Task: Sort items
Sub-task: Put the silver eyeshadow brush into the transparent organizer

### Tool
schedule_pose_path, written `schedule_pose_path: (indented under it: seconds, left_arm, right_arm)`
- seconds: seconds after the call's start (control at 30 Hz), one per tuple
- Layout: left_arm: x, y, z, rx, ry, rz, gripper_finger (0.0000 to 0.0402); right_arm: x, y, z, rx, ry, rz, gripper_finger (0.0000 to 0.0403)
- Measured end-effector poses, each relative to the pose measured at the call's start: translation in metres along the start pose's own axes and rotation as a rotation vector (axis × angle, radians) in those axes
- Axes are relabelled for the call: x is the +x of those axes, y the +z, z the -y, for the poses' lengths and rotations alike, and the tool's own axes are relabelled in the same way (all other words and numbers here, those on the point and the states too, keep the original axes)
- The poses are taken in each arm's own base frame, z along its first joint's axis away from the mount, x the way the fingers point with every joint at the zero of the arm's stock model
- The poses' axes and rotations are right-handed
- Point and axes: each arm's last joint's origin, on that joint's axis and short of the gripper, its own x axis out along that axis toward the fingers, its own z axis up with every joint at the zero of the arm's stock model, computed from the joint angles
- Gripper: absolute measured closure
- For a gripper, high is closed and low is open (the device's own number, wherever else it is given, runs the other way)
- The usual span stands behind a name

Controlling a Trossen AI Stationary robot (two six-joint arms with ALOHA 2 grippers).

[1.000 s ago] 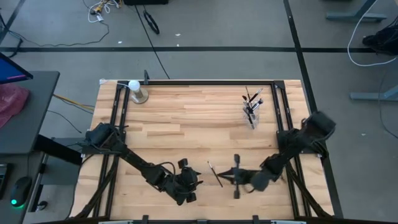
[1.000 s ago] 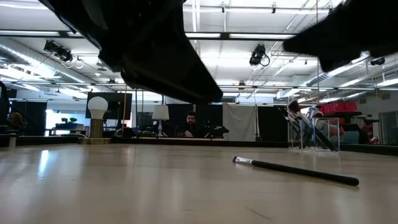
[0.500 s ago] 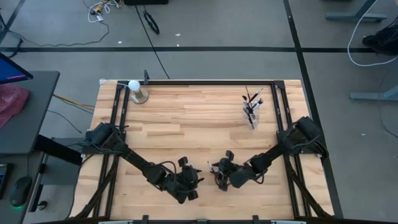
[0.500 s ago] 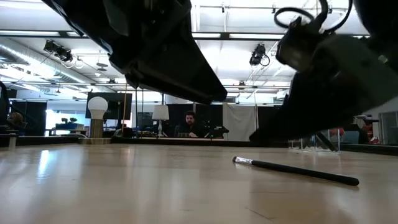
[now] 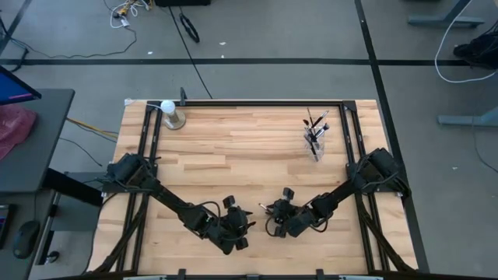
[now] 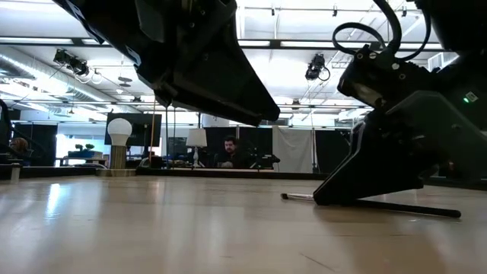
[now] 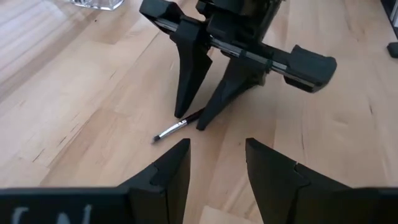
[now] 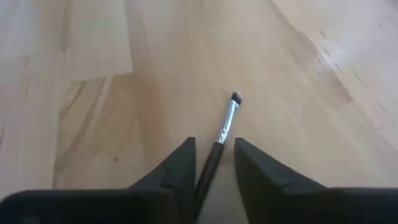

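Note:
One dark makeup brush [image 8: 227, 121] with a silver ferrule lies flat on the wooden table near its front edge; it also shows in the low view [image 6: 411, 207] and the left wrist view [image 7: 169, 131]. My right gripper [image 7: 191, 121] stands open over it, slanting down, one fingertip on each side of the handle and both tips at the table top. My left gripper [image 7: 214, 146] hovers open a little to the left of the brush [image 5: 246, 219], pointing at it and holding nothing. Several more brushes stand in the clear cup [image 5: 313, 136] at the far right. My right gripper straddles the brush's handle [image 8: 208, 163] just behind the ferrule, coming from the table's right and slanting down, its fingers across the brush. I cannot tell whether either finger [image 8: 180, 163] touches the handle. The brush lies on the table.
A white ball on a metallic base [image 5: 169, 110] stands at the far left corner. The clear cup is well away from both arms. Black frame rails [image 5: 354, 148] run along the table's sides. A person sits in the room beyond the table [image 6: 230, 151].
My right gripper has come down and toward the table's left, tipping steeper, until its fingertips stand at the table on either side of the brush. In the low view the brush's handle end has shifted a little.

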Motion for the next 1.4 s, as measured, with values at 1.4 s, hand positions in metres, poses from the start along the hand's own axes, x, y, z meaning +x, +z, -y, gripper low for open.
schedule_pose_path:
  seconds: [1.4]
  left_arm:
    - [-0.002,0.035,0.030,0.254,-0.345,0.437,0.0245]
  right_arm:
    - [-0.137,0.037,-0.048,-0.208,0.471,0.717,0.0393]
